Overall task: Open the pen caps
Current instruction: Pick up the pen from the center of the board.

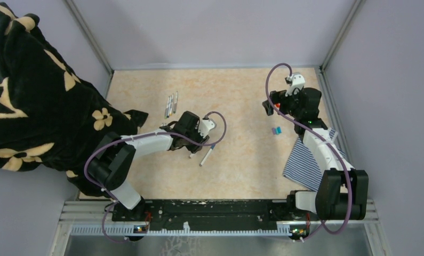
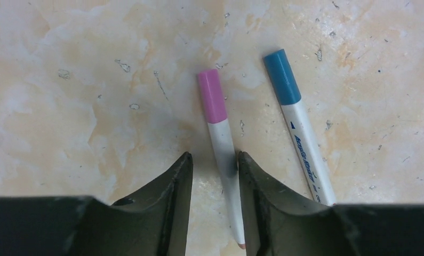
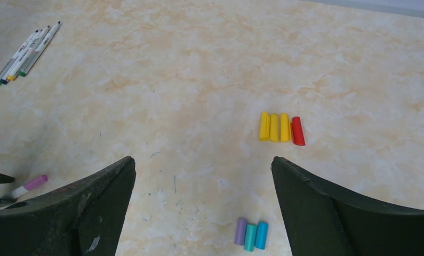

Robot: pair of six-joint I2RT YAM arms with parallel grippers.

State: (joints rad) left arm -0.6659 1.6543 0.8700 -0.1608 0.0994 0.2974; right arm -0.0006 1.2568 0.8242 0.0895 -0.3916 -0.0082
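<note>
A pink-capped pen (image 2: 223, 141) lies on the table with its white barrel between the fingers of my left gripper (image 2: 215, 156). The right finger touches the barrel; a gap remains on the left side. Its pink cap (image 2: 212, 96) is on. Beside it lies a pen (image 2: 303, 138) with a blue cap (image 2: 282, 77) on. My right gripper (image 3: 203, 160) hovers open and holds nothing, above loose pen caps: three yellow (image 3: 274, 127), one red (image 3: 298, 131), and a purple, teal and blue trio (image 3: 250, 234). Several more pens (image 1: 170, 105) lie in a row at the back.
A black blanket with yellow flowers (image 1: 33, 106) covers the left side and edge. A blue-and-white striped cloth (image 1: 305, 160) lies under the right arm. Grey walls close the table at the back and sides.
</note>
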